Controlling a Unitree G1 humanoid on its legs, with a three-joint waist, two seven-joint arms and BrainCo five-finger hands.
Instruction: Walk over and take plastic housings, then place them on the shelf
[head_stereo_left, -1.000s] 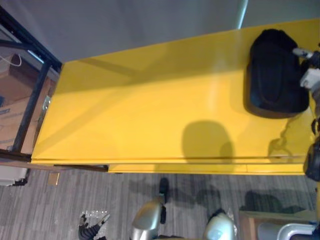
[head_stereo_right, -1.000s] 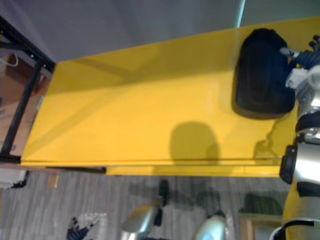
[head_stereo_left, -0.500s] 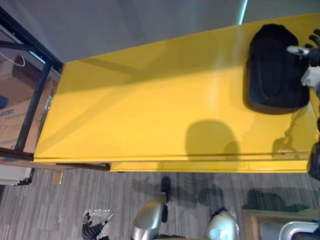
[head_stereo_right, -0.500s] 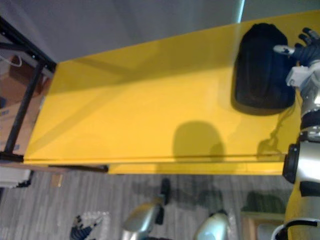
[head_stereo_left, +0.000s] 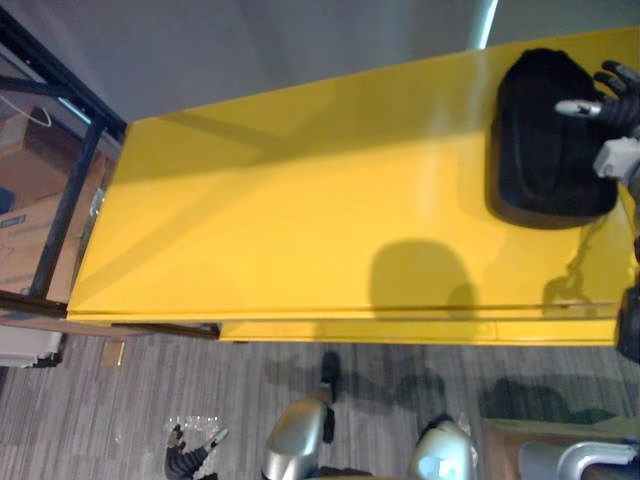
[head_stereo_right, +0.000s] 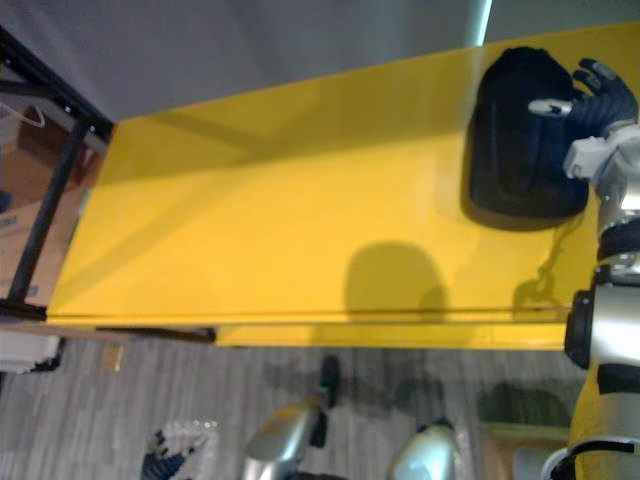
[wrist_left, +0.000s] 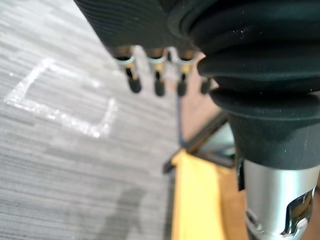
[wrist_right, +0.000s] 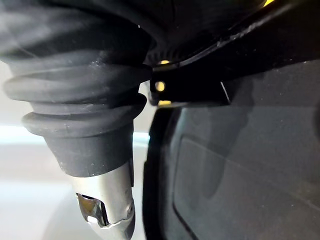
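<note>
A black plastic housing (head_stereo_left: 545, 140) lies flat on the yellow shelf top (head_stereo_left: 300, 220), near its right end and close to the far edge. My right hand (head_stereo_right: 600, 95) sits at the housing's right side. Its thumb reaches over the black surface and its fingers are spread and straight, holding nothing. Up close in the right wrist view, the housing (wrist_right: 240, 165) shows as a dark smooth shell just past the wrist cover. My left hand (head_stereo_left: 185, 462) hangs low over the carpet at the lower left, its fingers (wrist_left: 159, 82) relaxed and empty.
A black metal rack frame (head_stereo_left: 60, 200) stands off the shelf's left end, with cardboard boxes (head_stereo_left: 15, 240) behind it. A grey wall runs along the far edge. Grey carpet lies below the front edge, marked with a taped square (wrist_left: 65, 107).
My right hand has moved toward the far edge, and its fingers now show spread beside the housing. The housing has stayed where it lies.
</note>
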